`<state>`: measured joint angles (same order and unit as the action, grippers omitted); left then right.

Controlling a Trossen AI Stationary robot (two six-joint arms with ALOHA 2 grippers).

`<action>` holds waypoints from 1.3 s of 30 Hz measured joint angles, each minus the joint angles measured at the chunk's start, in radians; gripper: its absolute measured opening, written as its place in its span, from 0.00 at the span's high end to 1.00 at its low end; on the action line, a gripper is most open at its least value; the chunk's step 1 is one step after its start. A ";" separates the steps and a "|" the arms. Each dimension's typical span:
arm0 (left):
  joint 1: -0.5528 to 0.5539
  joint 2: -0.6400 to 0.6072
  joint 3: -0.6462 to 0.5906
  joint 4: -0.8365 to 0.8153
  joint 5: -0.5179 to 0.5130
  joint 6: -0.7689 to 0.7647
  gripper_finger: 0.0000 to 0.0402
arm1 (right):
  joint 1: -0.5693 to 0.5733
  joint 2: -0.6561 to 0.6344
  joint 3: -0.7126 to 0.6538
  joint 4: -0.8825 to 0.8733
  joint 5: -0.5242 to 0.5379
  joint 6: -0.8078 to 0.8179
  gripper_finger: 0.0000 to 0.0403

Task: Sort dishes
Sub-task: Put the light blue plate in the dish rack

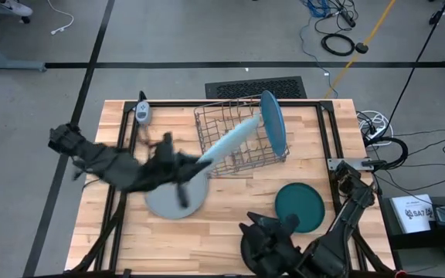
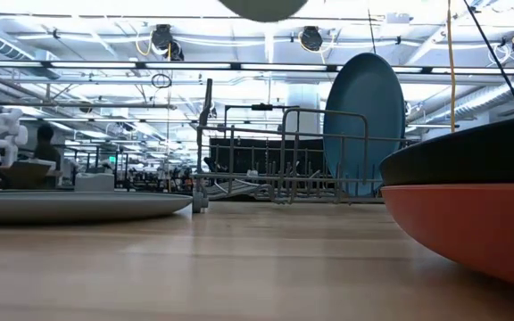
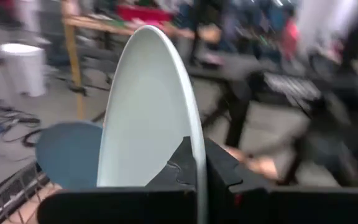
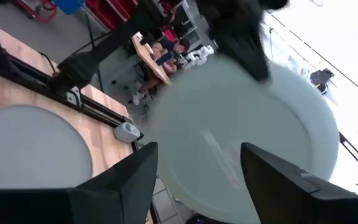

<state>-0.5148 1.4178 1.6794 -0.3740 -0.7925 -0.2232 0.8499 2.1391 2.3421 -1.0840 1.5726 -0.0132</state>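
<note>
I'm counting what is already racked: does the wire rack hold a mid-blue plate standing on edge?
Yes: in the high view a mid-blue plate stands on edge in the wire rack, at its right end.

One plate (image 1: 273, 122) stands in the rack (image 1: 230, 139), another (image 1: 299, 206) lies right of it

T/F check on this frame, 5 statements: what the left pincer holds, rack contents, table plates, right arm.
1. The left pincer grips a pale blue plate by its rim. True.
2. The wire dish rack is empty. False: a mid-blue plate stands upright in it.
3. A dark teal plate lies flat on the table. True.
4. The right pincer is shut on the teal plate. False: it is open and holds nothing.
5. Another pale plate lies flat on the table under the left arm. True.
</note>
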 joint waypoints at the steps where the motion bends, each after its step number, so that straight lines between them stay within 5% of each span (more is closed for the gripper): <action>1: 0.039 0.015 0.000 0.038 0.002 -0.005 1.00 | 0.006 -0.001 0.000 0.000 0.000 -0.003 0.46; 9: 0.334 0.122 -0.001 0.137 0.204 -0.267 1.00 | 0.074 -0.001 0.000 0.008 0.000 -0.083 0.51; 18: 0.499 0.228 -0.002 0.246 0.379 -0.432 1.00 | 0.177 -0.019 0.000 0.009 -0.003 -0.109 0.60; 29: 0.604 0.257 -0.009 0.202 0.354 -0.614 1.00 | 0.250 -0.023 0.000 -0.001 -0.003 -0.103 0.80; 39: 0.650 0.250 -0.301 0.504 0.322 -0.912 1.00 | 0.281 -0.022 0.000 -0.020 -0.002 -0.103 0.95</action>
<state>0.1356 1.6676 1.3789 0.1304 -0.4700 -1.1354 1.1309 2.1166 2.3417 -1.1040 1.5703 -0.1161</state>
